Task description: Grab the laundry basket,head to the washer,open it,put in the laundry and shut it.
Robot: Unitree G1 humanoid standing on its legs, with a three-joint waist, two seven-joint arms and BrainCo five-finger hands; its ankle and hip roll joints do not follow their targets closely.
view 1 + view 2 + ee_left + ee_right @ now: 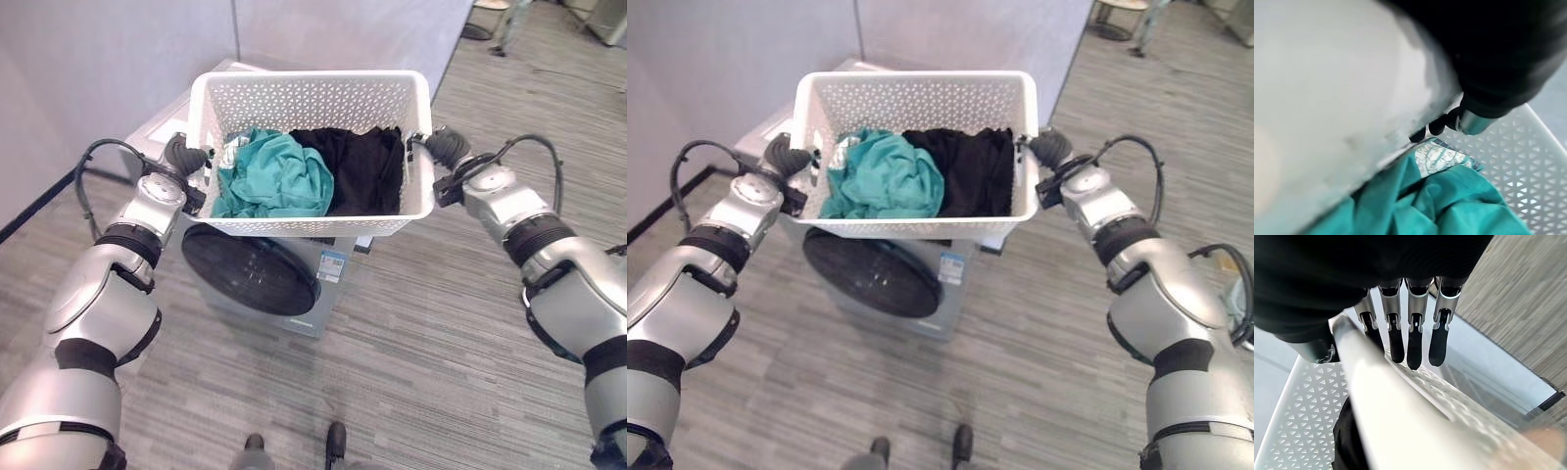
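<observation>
Both robot hands, left (184, 157) and right (443, 147), curl round the basket (312, 98) rims, frame centre, above washer (257, 272). Stiff, light plastic; clothes (274, 176) soft. End rims look the right hold.

Both hands, left hand (186, 157) and right hand (443, 147), hold a white perforated plastic laundry basket (312, 103) of teal and black clothes (304, 171) above the grey front-loading washer (257, 274), door shut.

The laundry basket (312, 103) is white with a triangular lattice pattern. Inside lie teal cloth (274, 176) and black cloth (361, 166). The washer (260, 279) is grey with a dark door.
</observation>
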